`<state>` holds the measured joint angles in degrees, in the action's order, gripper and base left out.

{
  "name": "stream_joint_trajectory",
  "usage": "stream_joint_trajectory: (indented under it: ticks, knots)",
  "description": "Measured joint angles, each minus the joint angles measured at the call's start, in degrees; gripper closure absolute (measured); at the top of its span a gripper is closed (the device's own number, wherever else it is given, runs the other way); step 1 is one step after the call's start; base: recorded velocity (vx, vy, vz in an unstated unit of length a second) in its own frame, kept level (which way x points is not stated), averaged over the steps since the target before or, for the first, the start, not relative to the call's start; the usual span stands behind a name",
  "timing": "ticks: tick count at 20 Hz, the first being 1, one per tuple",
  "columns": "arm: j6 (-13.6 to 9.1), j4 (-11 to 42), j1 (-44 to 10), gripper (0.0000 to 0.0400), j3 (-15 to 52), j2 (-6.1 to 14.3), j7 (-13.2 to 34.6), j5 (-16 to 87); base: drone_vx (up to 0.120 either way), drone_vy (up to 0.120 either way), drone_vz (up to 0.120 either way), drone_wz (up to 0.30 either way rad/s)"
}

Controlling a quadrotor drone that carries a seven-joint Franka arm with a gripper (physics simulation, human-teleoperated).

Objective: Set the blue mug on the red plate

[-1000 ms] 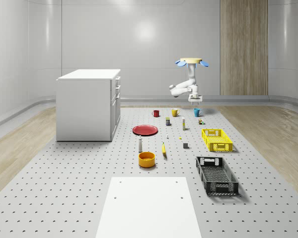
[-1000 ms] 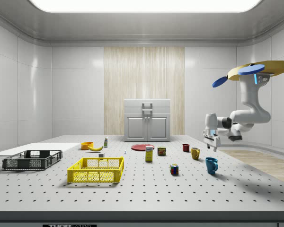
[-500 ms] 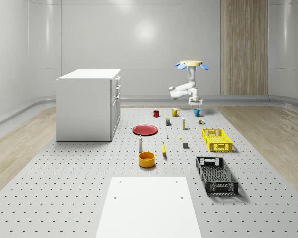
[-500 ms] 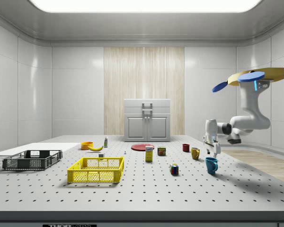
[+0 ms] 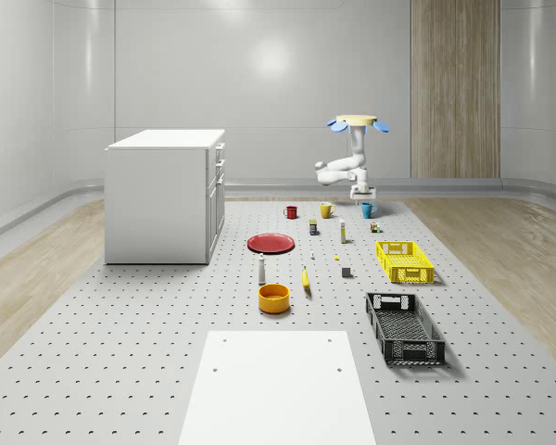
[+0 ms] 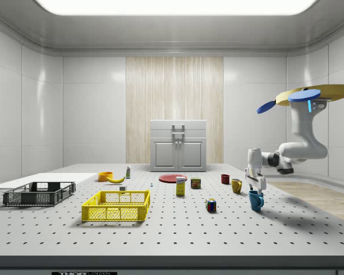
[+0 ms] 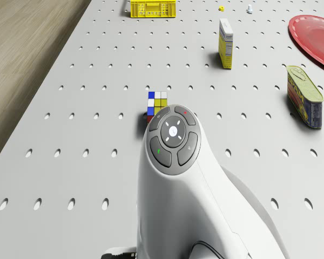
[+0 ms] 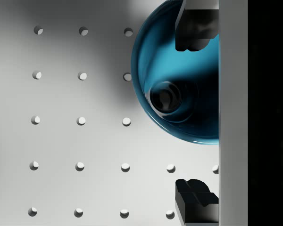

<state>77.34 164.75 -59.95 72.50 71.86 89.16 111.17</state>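
Hovering beside the table, the drone [image 6: 315, 93] holds its spread gripper [image 6: 254, 184] over the blue mug [image 6: 255, 200]; misalignment risks tipping it.

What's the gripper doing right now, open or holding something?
Gripper: open, holding nothing, one finger inside the blue mug and the other outside its rim; drone hovers beside the mug.

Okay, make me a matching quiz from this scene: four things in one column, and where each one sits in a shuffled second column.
Things:
1. blue mug
2. red plate
3. banana
4. tool

Places:
A. beside the orange bowl
B. just above the mug
C. under the tool, on the table
D. near the white cabinet

Pairs: 1-C, 2-D, 3-A, 4-B
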Motion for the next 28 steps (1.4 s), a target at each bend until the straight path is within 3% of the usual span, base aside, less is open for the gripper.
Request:
stream_joint_trajectory:
  ticks: [28]
  knots:
    - [5.94,-2.98,-2.1,0.0,0.16,5.48,0.38,-0.99,0.0,0.0,0.0,0.0]
